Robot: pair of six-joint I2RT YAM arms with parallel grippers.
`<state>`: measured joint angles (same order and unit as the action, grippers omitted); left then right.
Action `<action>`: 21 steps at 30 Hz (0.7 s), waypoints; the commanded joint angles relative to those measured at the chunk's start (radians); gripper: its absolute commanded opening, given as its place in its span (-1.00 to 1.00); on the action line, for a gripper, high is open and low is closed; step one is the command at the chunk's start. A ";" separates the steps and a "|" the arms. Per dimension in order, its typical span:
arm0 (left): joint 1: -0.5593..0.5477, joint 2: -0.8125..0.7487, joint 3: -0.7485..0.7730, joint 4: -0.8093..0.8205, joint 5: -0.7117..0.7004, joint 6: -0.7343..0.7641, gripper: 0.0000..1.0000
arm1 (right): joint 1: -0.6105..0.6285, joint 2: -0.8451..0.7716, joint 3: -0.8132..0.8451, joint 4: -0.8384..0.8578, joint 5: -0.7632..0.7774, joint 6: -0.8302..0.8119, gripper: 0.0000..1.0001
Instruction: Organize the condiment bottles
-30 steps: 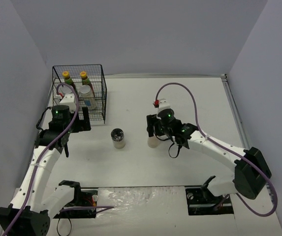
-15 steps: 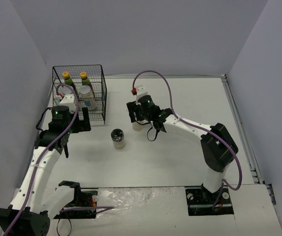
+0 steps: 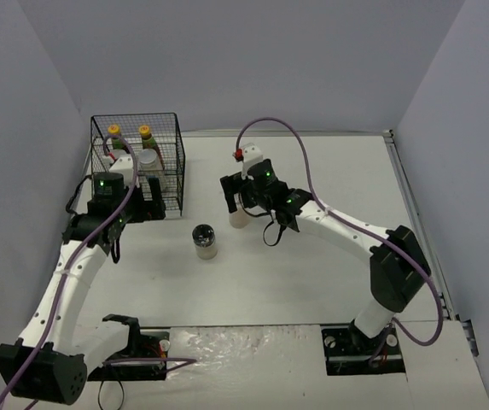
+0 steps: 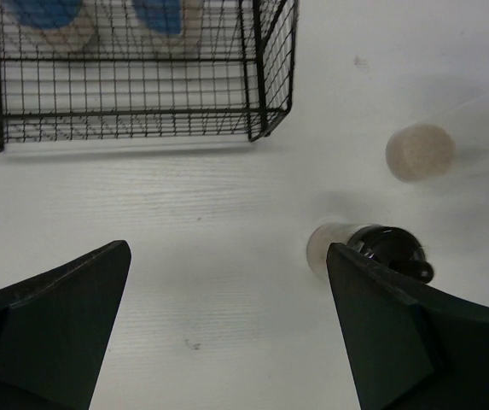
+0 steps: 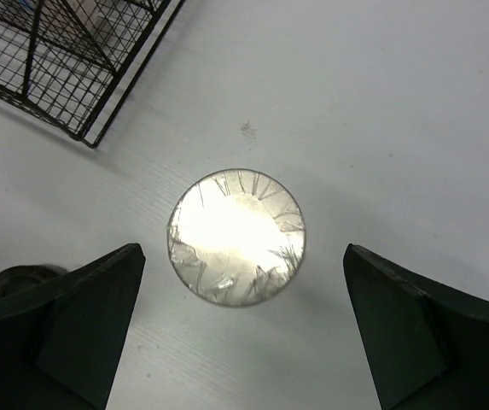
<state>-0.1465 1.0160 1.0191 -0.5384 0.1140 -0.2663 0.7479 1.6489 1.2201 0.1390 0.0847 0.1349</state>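
- Nearest the arm bases, the black-lidded jar (image 3: 204, 240) stands upright on the open table (image 3: 312, 282). It is outside the wire rack (image 3: 137, 166) and neither arm touches it. The silver-lidded jar is near it, so a reach for one could knock the other over.
- Just beyond, the silver-lidded jar (image 5: 236, 237) stands on the table under the right gripper (image 5: 242, 256). The jaws are spread wide, clear of the jar on both sides, and hold nothing. If the arm moves sideways before it rises, a finger (image 5: 65, 325) may catch the lid and tip the jar.
- To the left, the left gripper (image 4: 229, 256) hovers by the rack's front corner, its jaws wide and empty. In the wrist view one finger looks close to the black-lidded jar, so a careless descent could shove the jar rather than straddle it. A swing toward the rack could snag the wires and drag it.
- Farthest, the rack holds two sauce bottles (image 3: 145, 134) with yellow caps at the back and two pale jars (image 3: 148, 162) in front of them. Space inside looks tight, so a jar lowered off-line may strike the rim or topple a neighbour.
- Both arms work near the rack, so they may collide.
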 commanded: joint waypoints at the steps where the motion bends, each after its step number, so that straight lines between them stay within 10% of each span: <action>1: -0.109 0.064 0.169 0.048 0.033 -0.052 0.94 | -0.003 -0.261 -0.068 -0.021 0.109 -0.022 1.00; 12: -0.425 0.442 0.403 0.125 -0.078 -0.061 0.94 | -0.132 -0.802 -0.366 -0.208 0.322 0.059 1.00; 21: -0.482 0.693 0.580 0.093 -0.089 -0.024 0.94 | -0.182 -0.911 -0.458 -0.253 0.320 0.095 1.00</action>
<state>-0.6155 1.6640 1.4803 -0.4746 0.0518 -0.3147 0.5697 0.7283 0.7655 -0.1319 0.3794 0.2017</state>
